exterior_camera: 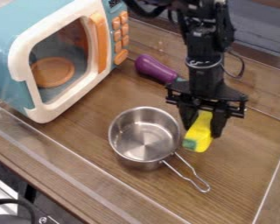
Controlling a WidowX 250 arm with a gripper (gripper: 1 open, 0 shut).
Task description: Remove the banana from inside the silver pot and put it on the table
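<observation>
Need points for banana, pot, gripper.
banana (199, 137), camera view, lower yellow part below the fingers
pot (116, 150), camera view, left rim
gripper (205, 125), camera view, between the fingertips, shut on the banana

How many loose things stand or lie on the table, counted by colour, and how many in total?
Yellow: 1, the banana
Silver: 1, the silver pot
Purple: 1, the eggplant toy
Teal and cream: 1, the toy microwave
Total: 4
</observation>
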